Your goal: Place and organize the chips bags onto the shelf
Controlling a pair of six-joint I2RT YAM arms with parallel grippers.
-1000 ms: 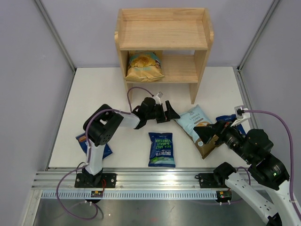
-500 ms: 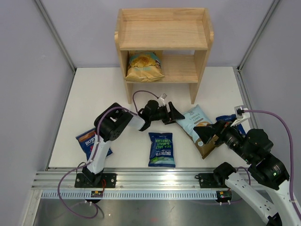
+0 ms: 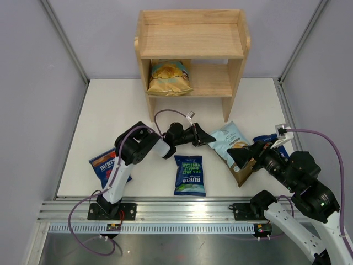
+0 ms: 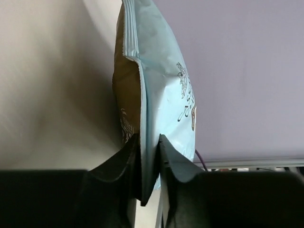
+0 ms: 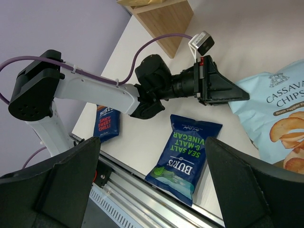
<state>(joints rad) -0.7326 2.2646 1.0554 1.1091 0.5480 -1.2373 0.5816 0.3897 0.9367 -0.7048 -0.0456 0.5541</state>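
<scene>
The light-blue and brown Cassava Chips bag [image 3: 231,143] lies right of centre, and my left gripper [image 3: 208,138] is shut on its left corner. In the left wrist view both fingers [image 4: 130,156] pinch the bag's edge [image 4: 161,95]. My right gripper [image 5: 152,140] hovers open with nothing between its fingers, above that bag's near end [image 5: 280,118]. A yellow chips bag [image 3: 170,77] stands on the left of the wooden shelf's [image 3: 190,41] lower tier. A green-lettered Burts bag [image 3: 189,174] lies flat at the front middle. A red-lettered Burts bag [image 3: 105,165] lies at the front left, partly under the left arm.
Another dark-blue bag [image 3: 270,141] peeks out behind the right arm at the right. The shelf's top tier holds nothing. A metal rail [image 3: 176,212] runs along the near table edge, and grey walls close in both sides.
My left gripper has reached right to the Cassava Chips bag's corner and closed from wide open onto its edge. The right arm has not moved.
</scene>
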